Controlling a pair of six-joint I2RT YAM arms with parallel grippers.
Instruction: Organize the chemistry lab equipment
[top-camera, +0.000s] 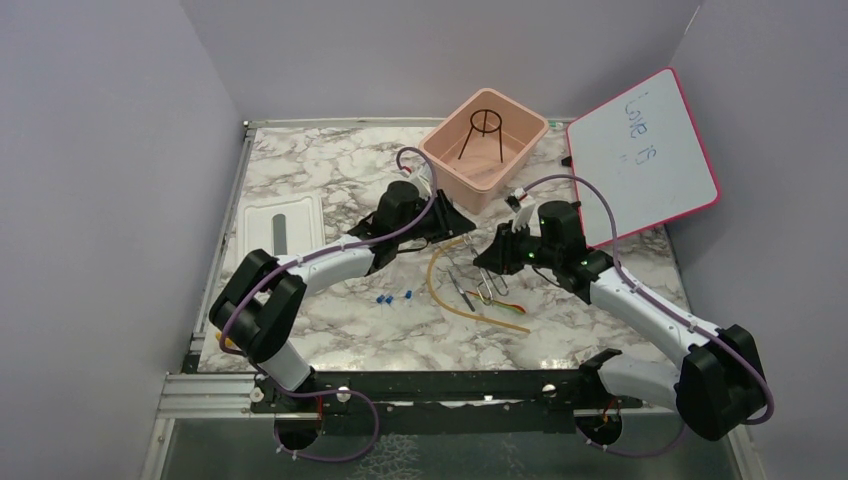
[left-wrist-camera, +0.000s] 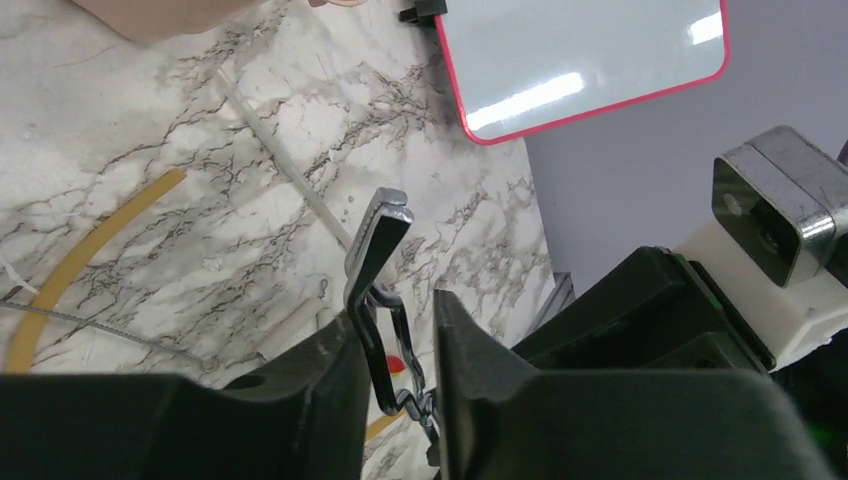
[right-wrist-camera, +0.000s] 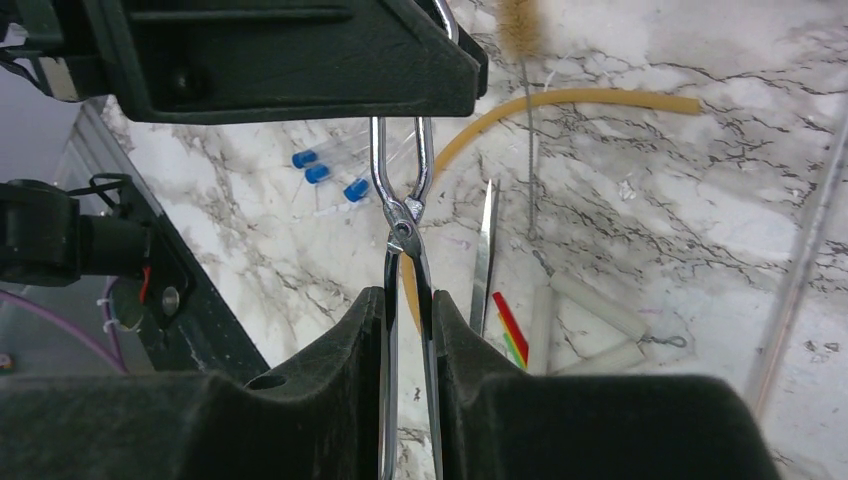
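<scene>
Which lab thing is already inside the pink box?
The black wire tripod. It stands inside the bin; the tube, tongs and blue-capped pieces are all outside it.

— Where do we see the tripod (top-camera: 484, 125)?
— In the bin (top-camera: 450, 175), at the table's far edge; the whiteboard (top-camera: 645, 150) stands to its right.
— And the tube (top-camera: 433, 280)?
— Before the bin, with 3 capped pieces (top-camera: 395, 298) left of it.
</scene>
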